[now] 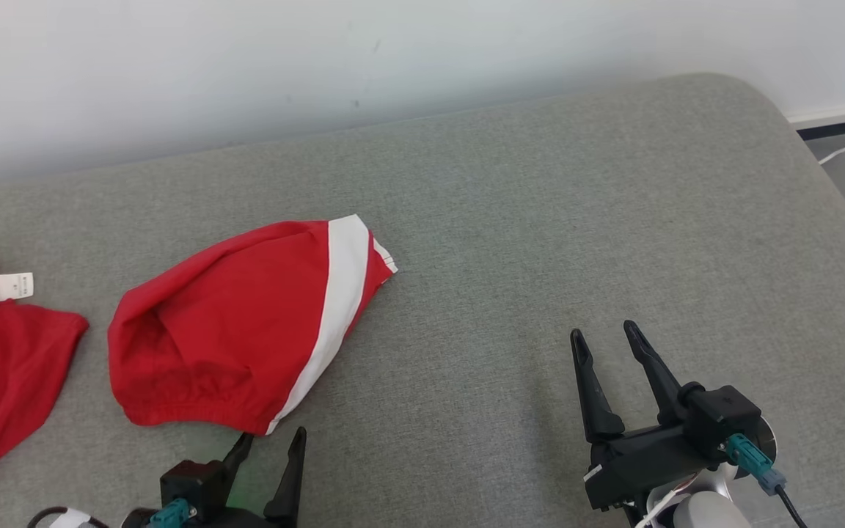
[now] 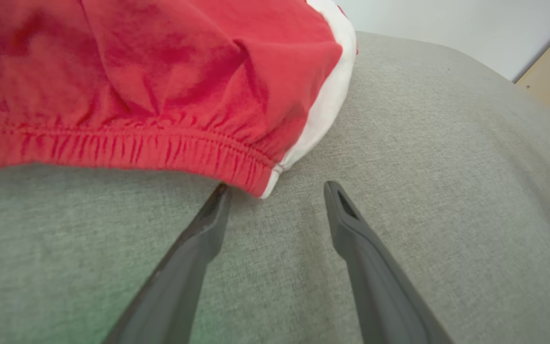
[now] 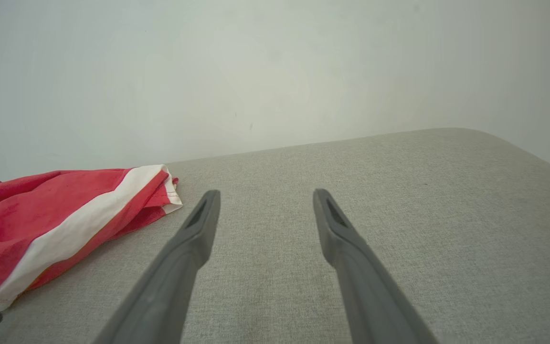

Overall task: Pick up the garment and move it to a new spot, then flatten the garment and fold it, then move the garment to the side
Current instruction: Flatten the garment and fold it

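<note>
The red garment (image 1: pixel 246 323) lies bunched on the grey cushion (image 1: pixel 540 220), its elastic waistband (image 2: pixel 136 148) facing the robot and its white stripe (image 1: pixel 334 308) running down its right side. Another red cloth (image 1: pixel 4 367) sits just to the garment's left, apart from it. The left gripper (image 1: pixel 273 436) is low at the garment's near right corner, fingers spread wide and holding nothing, one tip right at the waistband hem where the stripe ends. The right gripper (image 1: pixel 604 330) hovers well off to the garment's right, fingers likewise parted and empty.

To me this looks like the very first step, the pick-up, since the garment is neither flat nor neatly folded. The next move would call for the left fingers to slide on around that waistband corner, one tip under the hem, then pinch before lifting
</note>
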